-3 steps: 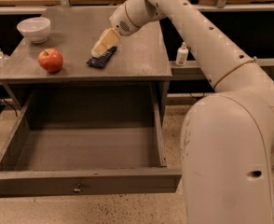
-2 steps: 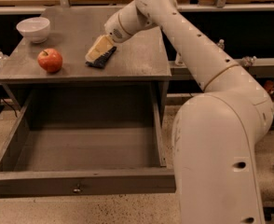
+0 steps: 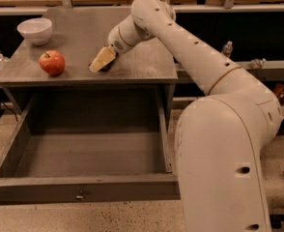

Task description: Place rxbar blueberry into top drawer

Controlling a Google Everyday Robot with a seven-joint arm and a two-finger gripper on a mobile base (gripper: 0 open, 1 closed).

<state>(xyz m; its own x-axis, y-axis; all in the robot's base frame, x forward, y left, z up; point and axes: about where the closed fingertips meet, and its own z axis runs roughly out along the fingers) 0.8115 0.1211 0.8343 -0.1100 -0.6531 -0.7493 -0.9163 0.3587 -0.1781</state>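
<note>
- The claw (image 3: 102,60) has slid a little left and toward the front edge of the counter (image 3: 147,62) over the last second, and it now sits low, pressed down over the rxbar blueberry (image 3: 107,68)
- Whether the claw is released or clenched on the bar cannot be told from this view, since its pale body covers the contact
- The rxbar blueberry shows only as a dark sliver at the lower edge of the claw, lying on the counter near the front edge; it looks to be in much the same spot as a second ago, and I see no sign that it has left the surface
- The arm (image 3: 195,57) has swung with the claw, and its wrist now reaches further across the counter from the right
- The red apple (image 3: 52,62) stands to the left of the claw, near but apart, and has not shifted; the white bowl (image 3: 35,30) at the back left corner is likewise unmoved
- The top drawer (image 3: 84,190) is pulled fully open below the counter, as it was before, with its knob (image 3: 79,195) at the centre of the front panel
- My reading: the approach is over and the grasp is the step in hand; lifting, carrying forward past the counter edge and lowering into the drawer are all still to come
</note>
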